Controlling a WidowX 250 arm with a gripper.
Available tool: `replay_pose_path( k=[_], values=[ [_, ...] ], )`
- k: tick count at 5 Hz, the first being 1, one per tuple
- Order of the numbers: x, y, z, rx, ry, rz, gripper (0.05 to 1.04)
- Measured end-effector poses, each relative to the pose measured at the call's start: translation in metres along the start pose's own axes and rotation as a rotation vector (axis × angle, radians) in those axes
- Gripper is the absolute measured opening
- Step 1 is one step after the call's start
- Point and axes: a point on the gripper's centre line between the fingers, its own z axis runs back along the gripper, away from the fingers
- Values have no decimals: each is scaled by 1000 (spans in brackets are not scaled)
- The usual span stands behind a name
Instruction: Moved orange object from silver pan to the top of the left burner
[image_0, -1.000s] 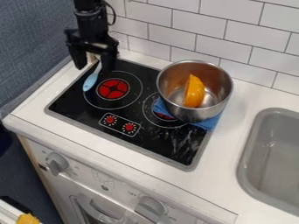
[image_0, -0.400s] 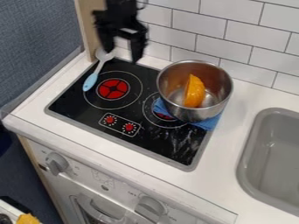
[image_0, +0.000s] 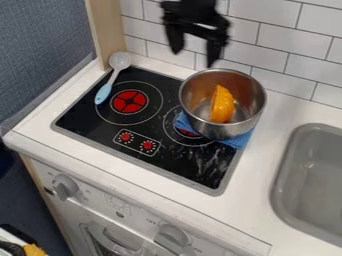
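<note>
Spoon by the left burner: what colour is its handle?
Light blue, camera view.

Backed along the far edge of the white countertop (image_0: 254, 212) by a wall of white rectangular tiles (image_0: 287, 45) in staggered rows with grey grout. Bounded beyond the left edge by a textured blue-grey wall (image_0: 40, 45), with a pale wooden upright (image_0: 105, 30) at the far left corner. Fronted below the near edge by a white oven panel (image_0: 143, 215) with grey knobs (image_0: 65, 187). Inset to the right with a grey sink (image_0: 288, 160). Lit softly.
</note>
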Motion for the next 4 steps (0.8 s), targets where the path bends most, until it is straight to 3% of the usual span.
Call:
replay_pose_path(
  k=[1, 3, 4],
  values=[
    [6, -15, -2, -5, -27, 40, 1001],
    [1, -31, -37, 30, 96, 27, 1001],
    [-7, -33, -56, 22, 168, 23, 1001]
  ],
)
